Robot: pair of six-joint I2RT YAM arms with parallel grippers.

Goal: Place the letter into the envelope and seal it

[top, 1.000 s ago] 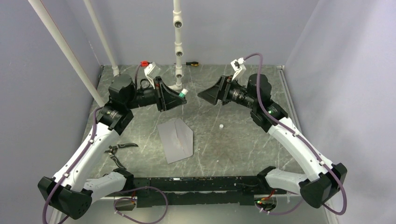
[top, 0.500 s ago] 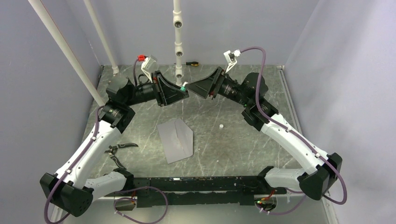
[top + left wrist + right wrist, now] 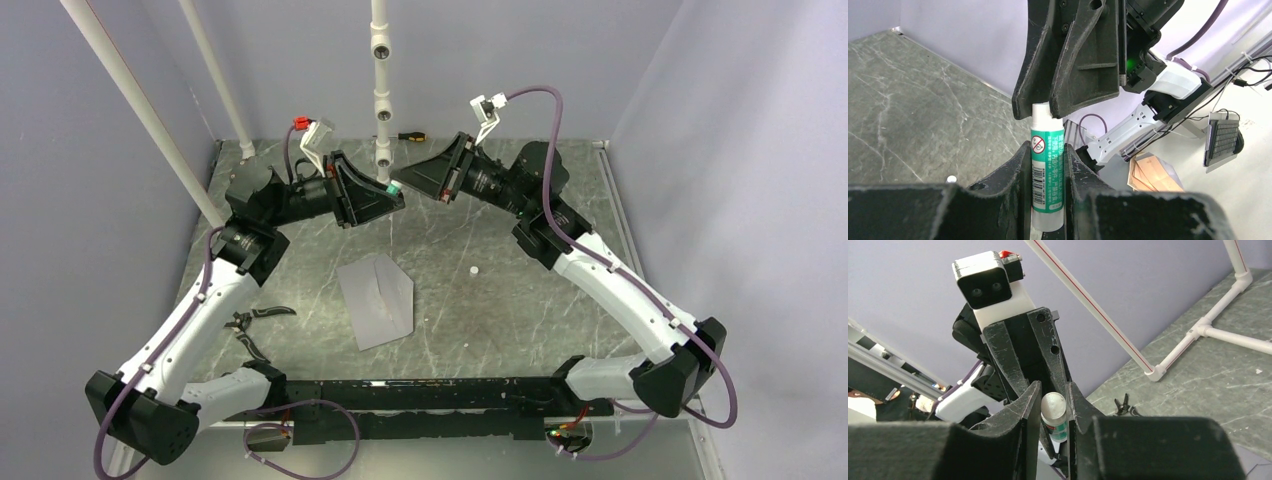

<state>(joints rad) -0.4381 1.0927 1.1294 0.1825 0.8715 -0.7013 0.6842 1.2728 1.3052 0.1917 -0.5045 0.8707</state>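
Observation:
The light grey envelope [image 3: 377, 298] lies flat on the dark marble table [image 3: 520, 290], flap open, in front of both arms. The letter is out of view. Raised above the table's back middle, a green-and-white glue stick [image 3: 393, 187] [image 3: 1046, 170] is held by my left gripper [image 3: 388, 200] [image 3: 1047, 150], shut on its labelled body. My right gripper [image 3: 418, 185] [image 3: 1053, 390] faces it, its jaws closed on the stick's white end [image 3: 1054, 407] [image 3: 1040, 110]. The two grippers meet tip to tip.
A white pipe frame [image 3: 380, 90] stands at the back, with a screwdriver [image 3: 411, 135] behind it. Black clips [image 3: 250, 325] lie at the left near my left arm. A small white speck [image 3: 473, 270] sits right of the envelope.
My right gripper swung left up to the left gripper and closed on the glue stick's free end. The left gripper shifted slightly back and kept its hold. The envelope stayed put.

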